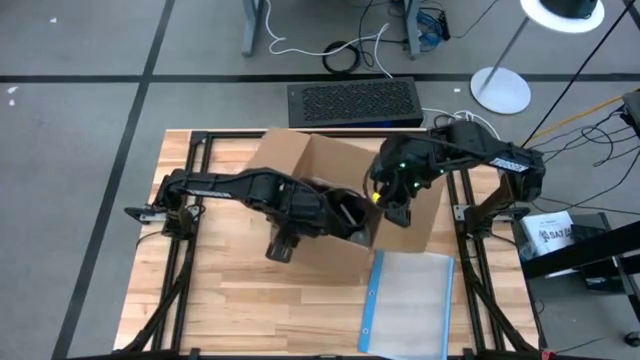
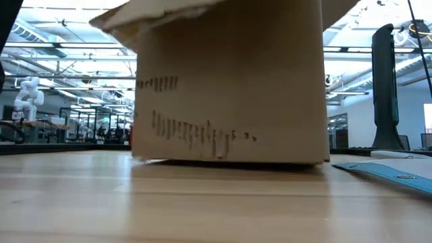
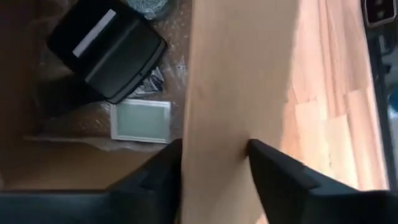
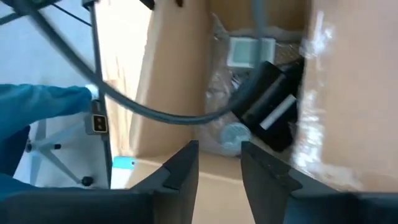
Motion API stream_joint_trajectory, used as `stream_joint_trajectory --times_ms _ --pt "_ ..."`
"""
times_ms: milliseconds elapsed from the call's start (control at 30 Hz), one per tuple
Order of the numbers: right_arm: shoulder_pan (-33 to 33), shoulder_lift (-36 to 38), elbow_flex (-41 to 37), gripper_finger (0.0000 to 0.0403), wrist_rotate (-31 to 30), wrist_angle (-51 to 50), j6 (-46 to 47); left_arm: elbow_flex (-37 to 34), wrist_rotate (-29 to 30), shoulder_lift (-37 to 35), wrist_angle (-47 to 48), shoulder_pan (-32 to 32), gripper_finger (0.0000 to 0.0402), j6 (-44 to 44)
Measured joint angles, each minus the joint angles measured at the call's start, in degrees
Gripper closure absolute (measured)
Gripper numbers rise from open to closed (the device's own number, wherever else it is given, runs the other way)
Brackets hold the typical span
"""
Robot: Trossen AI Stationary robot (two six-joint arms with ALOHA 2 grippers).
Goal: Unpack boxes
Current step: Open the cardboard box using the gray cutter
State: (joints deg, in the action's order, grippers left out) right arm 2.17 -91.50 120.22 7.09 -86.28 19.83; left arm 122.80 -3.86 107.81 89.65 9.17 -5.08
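Carton [image 2: 229, 81] top cut off by low view's edge — printed marks [image 2: 192, 131] blurred, unreadable.

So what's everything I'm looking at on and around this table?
cardboard box: one, brown, open-topped, middle of the table toward its far edge
black item: one, black with a pale strip, inside the box on clear wrapping
pale flat packet: one, whitish, inside the box beside the black item
clear plastic pouch: one, clear with a blue edge, flat on the table in front of the box
black grille-topped unit: one, black, on the floor beyond the table
lamp base: one, white, on the floor to the far right
table: one, light wood
left gripper: one, dark, fingers straddling a box wall
right gripper: one, dark, fingers apart above the box opening
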Motion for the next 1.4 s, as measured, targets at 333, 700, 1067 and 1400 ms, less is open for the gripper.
stream_joint_trajectory --times_ms 333,700,1067,1400 --pt "0.7 0.0 0.0 0.0294 -3.0 1.6 1.2 1.5 -2.8 -0.5 -0.4 2.6 0.0119 3.2" --pt "0.8 0.0 0.0 0.0294 -2.8 1.2 3.0 10.3 -0.8 -0.6 0.2 2.5 0.0116 2.8" --pt "5.7 -0.4 -1.3 0.0294 -2.8 5.8 10.9 12.3 7.8 -5.3 -4.1 -5.1 0.0116 7.0" --pt "13.6 -0.6 -18.1 0.0296 -13.3 15.9 16.6 5.1 -12.7 -2.1 -6.1 -18.1 0.0117 9.4"
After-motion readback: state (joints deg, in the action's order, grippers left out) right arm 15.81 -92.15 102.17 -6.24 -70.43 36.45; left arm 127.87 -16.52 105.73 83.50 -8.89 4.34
